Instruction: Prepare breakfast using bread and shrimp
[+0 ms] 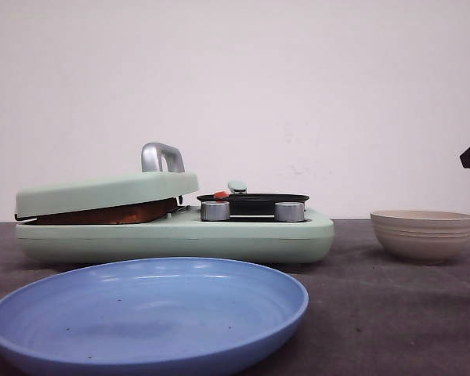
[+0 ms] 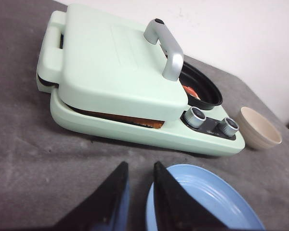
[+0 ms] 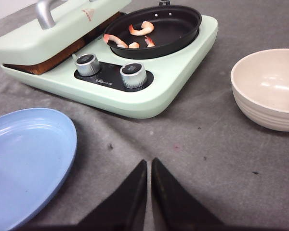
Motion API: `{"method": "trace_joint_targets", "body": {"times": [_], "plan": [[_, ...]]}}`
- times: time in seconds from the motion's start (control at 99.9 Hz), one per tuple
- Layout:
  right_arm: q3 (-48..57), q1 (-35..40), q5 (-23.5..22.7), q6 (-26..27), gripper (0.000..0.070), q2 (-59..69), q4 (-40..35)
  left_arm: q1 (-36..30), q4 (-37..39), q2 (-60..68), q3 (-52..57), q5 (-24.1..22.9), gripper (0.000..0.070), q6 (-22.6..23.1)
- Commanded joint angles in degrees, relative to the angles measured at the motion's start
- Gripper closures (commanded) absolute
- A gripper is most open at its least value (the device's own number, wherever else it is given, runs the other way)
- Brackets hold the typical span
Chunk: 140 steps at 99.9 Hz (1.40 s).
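Ahead of both black claws: one mint-green breakfast maker (image 3: 149, 91) with two silver knobs (image 3: 132, 74), one blue ceramic plate (image 1: 149, 313), one beige ribbed bowl (image 3: 269, 89). Beyond right claw (image 3: 149, 166), tips nearly touching, empty: four small curled orange-pink shrimp (image 3: 139, 29) inside round black pan (image 3: 178, 29). Beyond left claw (image 2: 139, 171), slightly parted, empty: toasted brown bread edge (image 2: 127, 119) wedged under tilted lid (image 2: 111, 62); slice count unclear.
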Motion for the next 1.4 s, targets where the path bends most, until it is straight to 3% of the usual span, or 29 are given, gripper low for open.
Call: {"method": "trace_joint_targets", "body": {"times": [0.0,0.51,0.61,0.67,0.73,0.811,0.881,0.941,1.041,1.191,1.221,1.311,1.391], "plan": [[-0.02,0.35,0.04,0.79,0.0694,0.11,0.72,-0.13,0.66,-0.02,0.39,0.09,0.0697,-2.01],[-0.02,0.35,0.04,0.79,0.0694,0.11,0.7,-0.13,0.72,-0.02,0.37,0.15,0.0697,-1.73],[-0.02,0.35,0.04,0.79,0.0694,0.11,0.72,-0.02,-3.85,-0.17,0.17,-5.16,0.0698,-0.7],[-0.02,0.35,0.04,0.79,0.0694,0.11,0.7,0.39,-2.89,-0.17,0.11,-7.8,0.0698,0.52],[-0.02,0.35,0.04,0.79,0.0694,0.11,0.72,1.51,1.22,-0.17,0.09,-13.03,0.0698,6.36],[-0.02,0.35,0.04,0.79,0.0694,0.11,0.7,3.19,9.81,-0.17,-0.39,-19.61,0.0698,19.89],[-0.02,0.35,0.04,0.79,0.0694,0.11,0.72,4.98,15.72,-0.17,-1.33,-21.0,0.0698,31.52],[-0.02,0.35,0.04,0.79,0.0694,0.11,0.7,6.84,18.1,-0.17,-2.45,-20.96,0.0698,36.15],[-0.02,0.35,0.04,0.79,0.0694,0.11,0.68,9.33,18.86,-0.17,-5.11,-17.64,0.0698,34.8],[-0.02,0.35,0.04,0.79,0.0694,0.11,0.7,10.36,20.33,-0.2,-11.1,-12.17,0.0698,28.2],[-0.02,0.35,0.04,0.79,0.0694,0.11,0.7,10.36,17.68,-0.2,-10.88,-11.3,0.0698,27.54],[-0.02,0.35,0.07,0.79,0.0694,0.11,0.74,10.38,12.2,-0.2,-10.95,-11.21,0.0698,27.65],[-0.02,0.35,0.07,0.76,0.0694,0.11,0.66,10.43,12.17,-0.2,-10.95,-12.63,0.0698,28.02]]}}
